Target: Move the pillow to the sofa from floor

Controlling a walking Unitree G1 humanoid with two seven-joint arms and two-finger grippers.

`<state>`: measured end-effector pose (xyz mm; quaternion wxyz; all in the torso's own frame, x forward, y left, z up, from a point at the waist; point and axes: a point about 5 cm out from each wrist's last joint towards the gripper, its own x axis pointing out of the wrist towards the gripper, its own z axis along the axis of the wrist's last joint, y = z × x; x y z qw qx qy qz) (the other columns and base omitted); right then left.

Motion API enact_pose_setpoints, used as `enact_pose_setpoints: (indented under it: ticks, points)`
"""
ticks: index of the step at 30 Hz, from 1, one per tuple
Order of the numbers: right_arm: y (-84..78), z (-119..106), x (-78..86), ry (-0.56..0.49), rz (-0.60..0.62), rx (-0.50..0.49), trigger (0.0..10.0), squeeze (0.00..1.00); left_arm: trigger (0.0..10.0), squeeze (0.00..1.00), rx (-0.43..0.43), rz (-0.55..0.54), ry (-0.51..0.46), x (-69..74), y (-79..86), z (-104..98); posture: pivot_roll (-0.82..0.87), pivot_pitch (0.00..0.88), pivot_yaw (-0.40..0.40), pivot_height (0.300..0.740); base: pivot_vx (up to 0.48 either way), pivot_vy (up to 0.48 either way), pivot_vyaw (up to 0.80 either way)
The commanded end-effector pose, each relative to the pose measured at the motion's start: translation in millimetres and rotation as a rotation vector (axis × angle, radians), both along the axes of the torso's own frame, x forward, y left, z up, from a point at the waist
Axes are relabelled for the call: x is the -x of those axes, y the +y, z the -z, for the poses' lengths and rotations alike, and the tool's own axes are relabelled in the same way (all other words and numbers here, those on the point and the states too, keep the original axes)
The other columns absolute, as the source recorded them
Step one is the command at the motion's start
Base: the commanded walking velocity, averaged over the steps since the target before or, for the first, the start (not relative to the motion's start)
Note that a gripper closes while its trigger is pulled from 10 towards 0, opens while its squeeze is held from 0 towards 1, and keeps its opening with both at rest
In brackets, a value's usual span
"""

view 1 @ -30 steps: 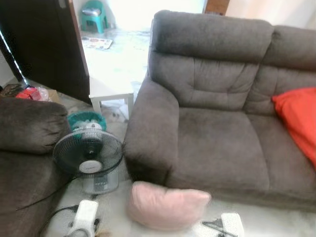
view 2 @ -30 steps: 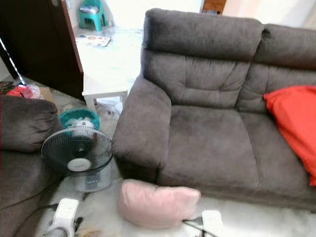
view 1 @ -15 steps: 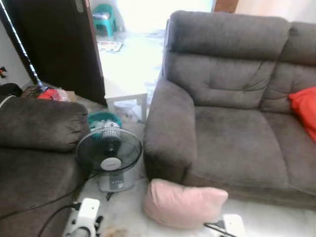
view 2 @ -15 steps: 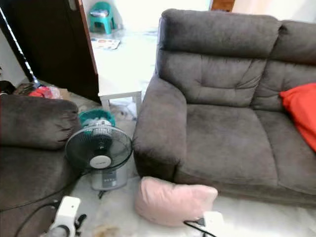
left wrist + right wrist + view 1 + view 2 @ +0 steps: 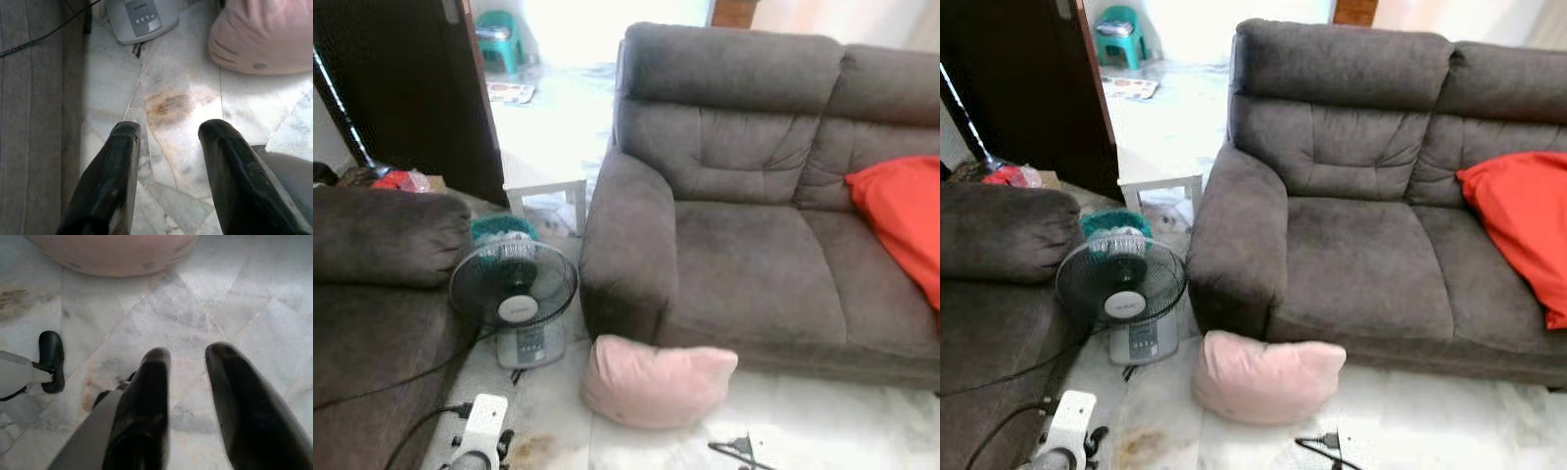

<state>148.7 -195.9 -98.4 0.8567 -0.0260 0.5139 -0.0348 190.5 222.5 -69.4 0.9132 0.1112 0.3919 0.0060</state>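
A pale pink pillow lies on the marble floor, against the front of the grey sofa near its left armrest. A red cushion rests on the sofa's right seat. My left gripper hangs open over the floor tiles, with the pillow a short way ahead of it and to one side. My right gripper is open too, low above the floor, and the pillow's edge lies just beyond its fingertips. Neither gripper touches the pillow.
A standing fan with its cable sits on the floor left of the pillow. A second grey sofa fills the left side. Behind the fan are a small white table and a dark door.
The head camera swung and the whole picture shifted sideways; the red cushion shows more again. The pillow lies where it was, and it now sits a little higher in the picture.
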Motion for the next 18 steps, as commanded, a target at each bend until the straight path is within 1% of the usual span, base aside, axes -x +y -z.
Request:
enact_pose_setpoints:
  ticks: [1,6,18]
  points:
    - [-4.7,-0.2,1.3,0.002,0.006,0.011,10.0,0.0,10.0,0.0,0.0,0.009,0.006,-0.7,-3.1,0.6,0.18,0.053,-0.046,0.74,0.251,-0.337,0.0]
    - [-4.2,-0.2,1.1,0.001,0.006,0.009,10.0,0.0,10.0,0.0,-0.001,0.006,0.005,-0.8,-2.6,0.5,0.17,0.052,-0.043,0.74,0.253,-0.335,0.0]
    - [-4.0,-0.5,0.5,-0.002,-0.001,0.001,10.0,0.0,10.0,0.0,0.001,-0.004,-0.01,-1.2,-3.0,-0.1,0.17,0.05,-0.045,0.74,0.0,0.0,0.0]
